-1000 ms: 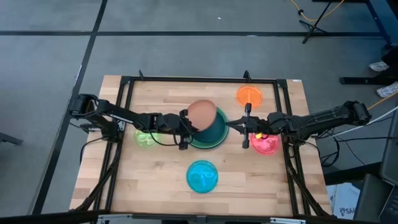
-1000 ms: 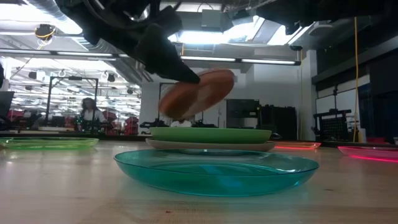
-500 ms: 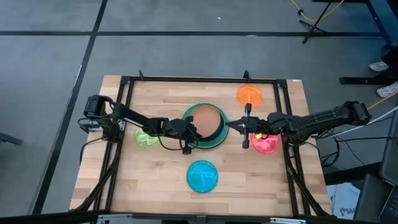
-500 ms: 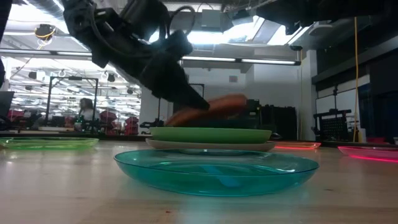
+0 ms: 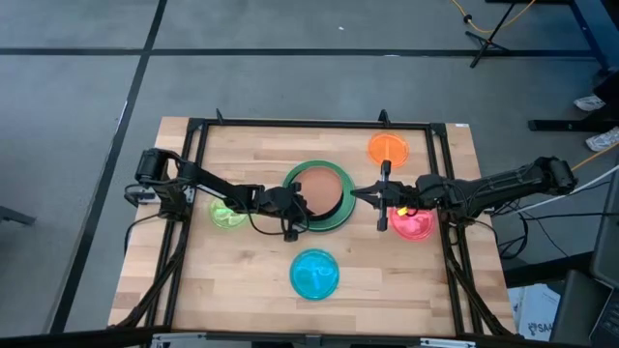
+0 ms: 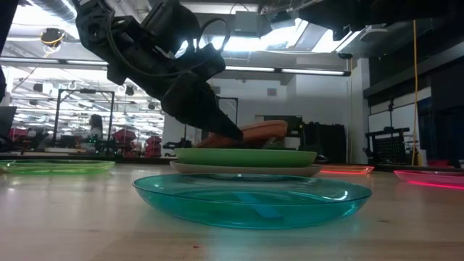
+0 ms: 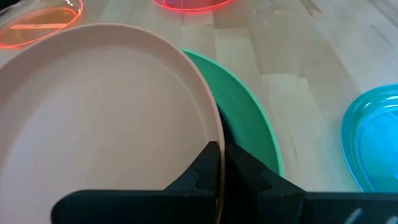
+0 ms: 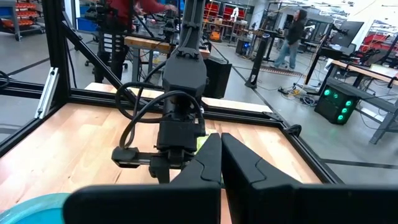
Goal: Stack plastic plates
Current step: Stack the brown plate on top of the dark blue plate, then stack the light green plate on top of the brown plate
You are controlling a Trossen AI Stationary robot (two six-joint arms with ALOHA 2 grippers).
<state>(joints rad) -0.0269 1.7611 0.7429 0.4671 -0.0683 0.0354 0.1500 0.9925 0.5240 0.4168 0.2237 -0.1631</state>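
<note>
Brown plate (image 7: 99,112) is clenched at its rim by the left tool (image 5: 290,205), tilted over the stack (image 6: 246,161), so letting go early might slide it off-center.

Robotics lab or workshop, open-plan. Wooden bench top (image 5: 251,271) boxed by a black metal frame (image 5: 290,123), on grey floor. Beyond the right gripper (image 8: 219,163): the other arm (image 8: 180,106), workbenches, racks with red bins (image 8: 18,11), cabling, people (image 8: 292,37) standing. Exposed ceiling ducts and strip lights (image 6: 275,70) above the left arm.
</note>
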